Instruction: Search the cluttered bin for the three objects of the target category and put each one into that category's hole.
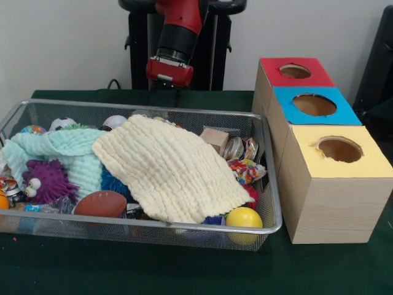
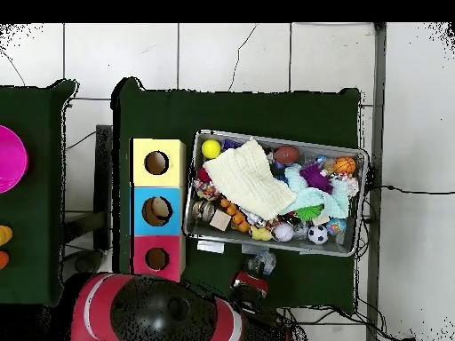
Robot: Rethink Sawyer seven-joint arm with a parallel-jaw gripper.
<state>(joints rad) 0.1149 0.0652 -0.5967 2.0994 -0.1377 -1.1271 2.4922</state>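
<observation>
At the near edge of the bin [image 1: 270, 184], a silver wire-mesh basket on the green table, lie a yellow ball [image 1: 244, 218] in the near right corner, a brown toy football [image 1: 101, 203] to its left, and a purple spiky toy with big eyes [image 1: 45, 182] further left. Over the middle of the bin a cream knitted cloth [image 1: 169, 169] is spread, and a pale mint cloth [image 1: 58, 150] lies on its left side; together they hide much of the clutter. Further back I see a small wooden block [image 1: 215, 139], some shiny wrapped items [image 1: 244, 161] near the right wall, and a small soccer ball [image 1: 61, 123] at the far left. Right of the bin stand three wooden boxes in a row, the yellow box [image 1: 338, 184] nearest, then the blue box [image 1: 310, 106] and the red box [image 1: 293, 72], each with a round hole on top. The gripper [image 1: 174, 92] hangs just behind the far rim of the bin, holding nothing; whether its jaws are open I cannot tell. I judge that the search is only starting, and the next move probably needs to pull a cloth aside to uncover objects. No readable writing or brand is visible.
</observation>
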